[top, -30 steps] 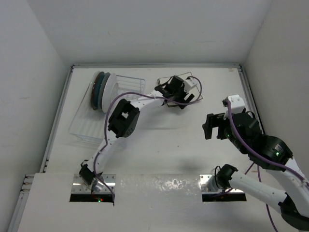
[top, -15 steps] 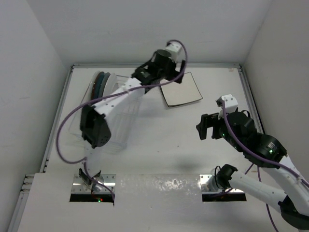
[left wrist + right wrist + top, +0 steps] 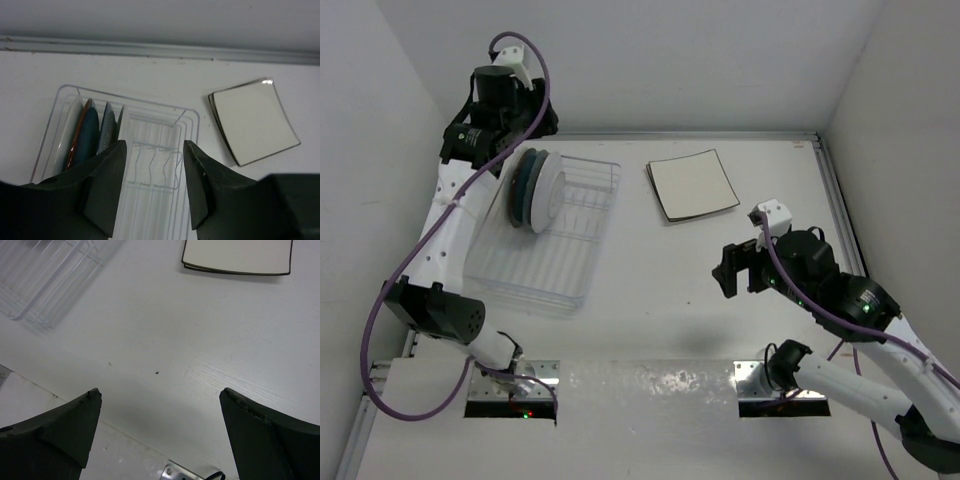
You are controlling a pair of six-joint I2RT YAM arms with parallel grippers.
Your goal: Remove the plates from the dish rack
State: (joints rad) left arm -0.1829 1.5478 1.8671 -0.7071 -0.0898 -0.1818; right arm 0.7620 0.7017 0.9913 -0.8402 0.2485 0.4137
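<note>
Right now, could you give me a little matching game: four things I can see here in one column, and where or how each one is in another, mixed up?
Things:
1. square plates
2. round plates
3. left hand
4. right hand

Places or states:
A. open, over bare table
B. standing on edge in the dish rack
C. lying flat on the table, stacked
D. open, up above the dish rack

Pairs: 1-C, 2-B, 3-D, 4-A.

Square plates (image 3: 693,184) are cream with dark edges, dish rack (image 3: 555,268) clear
</note>
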